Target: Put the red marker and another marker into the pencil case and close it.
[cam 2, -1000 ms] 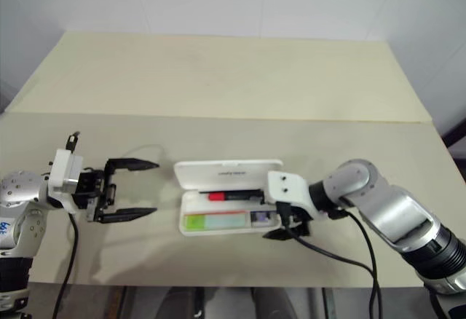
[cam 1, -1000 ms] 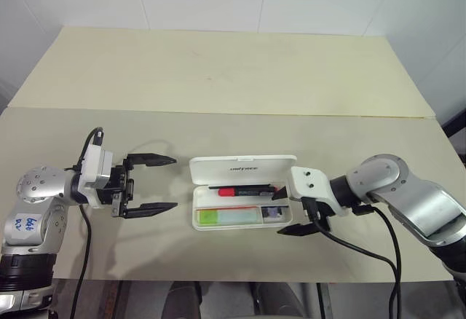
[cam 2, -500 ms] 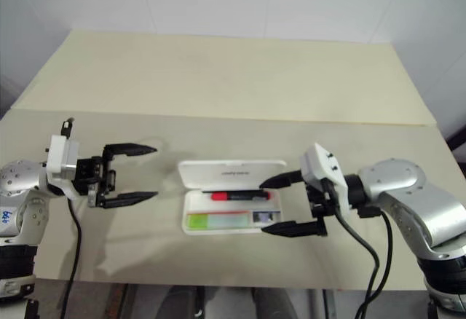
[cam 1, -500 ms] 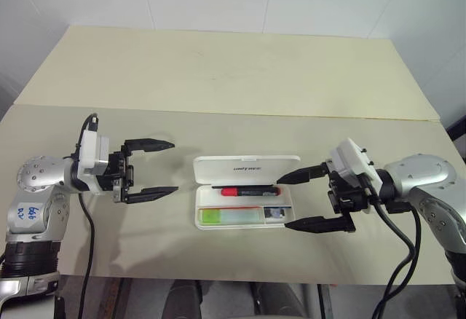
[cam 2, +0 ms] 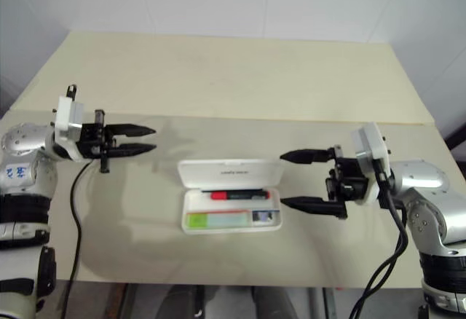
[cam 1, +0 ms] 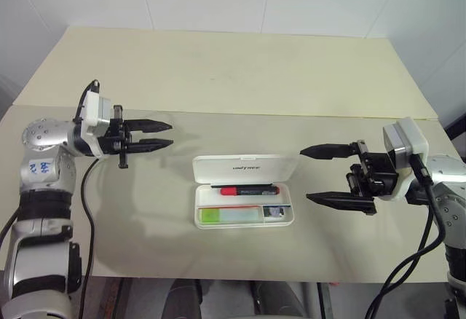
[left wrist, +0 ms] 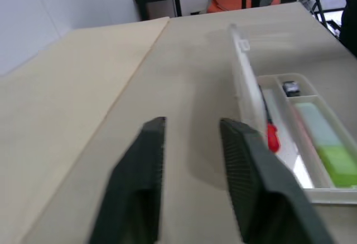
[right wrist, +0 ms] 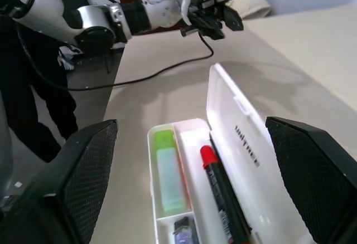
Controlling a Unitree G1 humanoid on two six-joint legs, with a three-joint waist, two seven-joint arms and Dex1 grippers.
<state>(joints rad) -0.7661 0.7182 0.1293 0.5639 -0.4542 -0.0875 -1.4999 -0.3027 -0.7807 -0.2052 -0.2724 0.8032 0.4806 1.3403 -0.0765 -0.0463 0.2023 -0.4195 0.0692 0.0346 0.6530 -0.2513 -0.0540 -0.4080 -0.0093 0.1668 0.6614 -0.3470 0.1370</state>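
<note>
The pencil case (cam 1: 285, 215) lies open on the near table, its lid (cam 1: 244, 164) standing up, tilted back. Inside it, the red marker (cam 1: 244, 189) lies in the far compartment. A green and pale-blue block lies in the near one. My left gripper (cam 1: 170, 134) hovers off the case's far left corner, pointing right. Its fingers are close together with a narrow gap and nothing between them (left wrist: 192, 124). My right gripper (cam 1: 306, 173) hangs to the right of the case, pointing left at it, open wide and empty. The right wrist view looks over the marker and the block (right wrist: 215, 174).
A small dark item (cam 1: 272, 213) sits in the case's near right pocket. A second, paler table (cam 1: 226, 64) adjoins the far edge. Black cables trail from both wrists.
My right gripper has drawn back from the case to the right and lifted, staying open. My left gripper has moved up and away, and its fingers have narrowed from wide open.
</note>
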